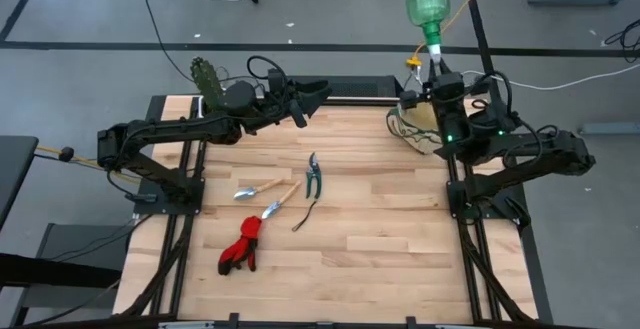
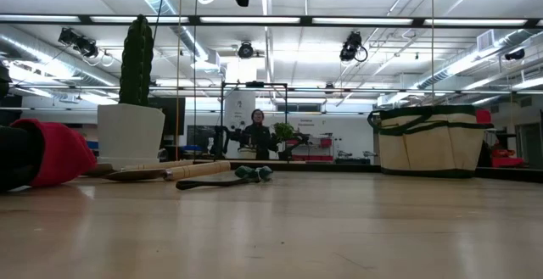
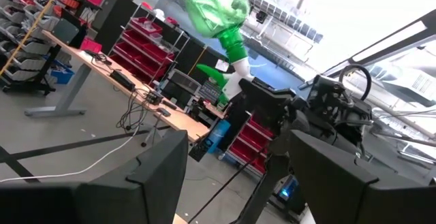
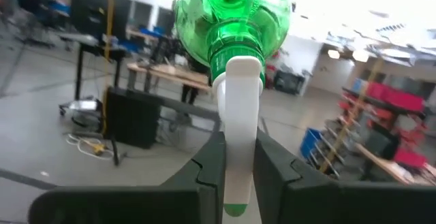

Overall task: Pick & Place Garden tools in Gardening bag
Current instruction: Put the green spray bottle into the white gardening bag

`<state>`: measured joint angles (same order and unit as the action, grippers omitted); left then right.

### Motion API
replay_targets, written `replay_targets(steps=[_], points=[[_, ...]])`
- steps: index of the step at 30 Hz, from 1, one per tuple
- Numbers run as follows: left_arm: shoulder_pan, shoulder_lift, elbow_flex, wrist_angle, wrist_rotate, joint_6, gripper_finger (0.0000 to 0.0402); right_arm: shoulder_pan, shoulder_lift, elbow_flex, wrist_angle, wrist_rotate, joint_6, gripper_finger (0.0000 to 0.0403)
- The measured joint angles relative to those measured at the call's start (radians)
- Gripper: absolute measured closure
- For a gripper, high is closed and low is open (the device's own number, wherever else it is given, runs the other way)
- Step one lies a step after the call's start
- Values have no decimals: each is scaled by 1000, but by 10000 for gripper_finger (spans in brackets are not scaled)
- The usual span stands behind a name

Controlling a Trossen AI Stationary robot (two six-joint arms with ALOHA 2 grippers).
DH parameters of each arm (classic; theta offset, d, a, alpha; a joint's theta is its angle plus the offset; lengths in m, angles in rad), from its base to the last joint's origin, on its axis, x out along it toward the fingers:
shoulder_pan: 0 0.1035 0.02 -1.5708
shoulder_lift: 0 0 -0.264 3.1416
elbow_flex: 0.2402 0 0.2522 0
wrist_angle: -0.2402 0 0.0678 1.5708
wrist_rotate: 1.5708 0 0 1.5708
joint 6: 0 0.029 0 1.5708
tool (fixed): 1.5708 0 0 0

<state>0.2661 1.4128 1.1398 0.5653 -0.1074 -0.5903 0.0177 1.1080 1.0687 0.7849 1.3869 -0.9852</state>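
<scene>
**Sprayer held above the bag, most tools still out**

Your right gripper [image 1: 436,61] pinches the green sprayer [image 1: 428,9] by its white neck, high above the gardening bag [image 1: 415,127]. Well away from the bag, the shears [image 1: 314,175], trowel [image 1: 256,188] and red gloves [image 1: 241,248] remain on the table [image 1: 380,239]. Your left gripper [image 1: 318,92] waits spread and empty.

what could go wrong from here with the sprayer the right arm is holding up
1. The right gripper pinches only the narrow white neck of the green sprayer, with the bulky bottle end sticking out beyond the fingers, so it might swing or slip.
2. It sits above the bag at the table's far edge; a misjudged release could send it onto the floor.
3. The open left gripper waits close by and may crowd the lowering.
</scene>
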Motion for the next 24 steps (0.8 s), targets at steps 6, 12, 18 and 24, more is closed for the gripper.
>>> replay_targets(steps=[6, 12, 18, 24], points=[[0, 0, 0, 0, 0, 0, 141, 0, 0, 0, -1, -143, 75, 351], [0, 0, 0, 0, 27, 1, 141, 0, 0, 0, -55, -346, 177, 351], [0, 0, 0, 0, 26, 1, 141, -10, 1, 0, -158, -635, 366, 351], [0, 0, 0, -1, 27, 1, 141, -18, 1, 0, -234, -822, 497, 351]])
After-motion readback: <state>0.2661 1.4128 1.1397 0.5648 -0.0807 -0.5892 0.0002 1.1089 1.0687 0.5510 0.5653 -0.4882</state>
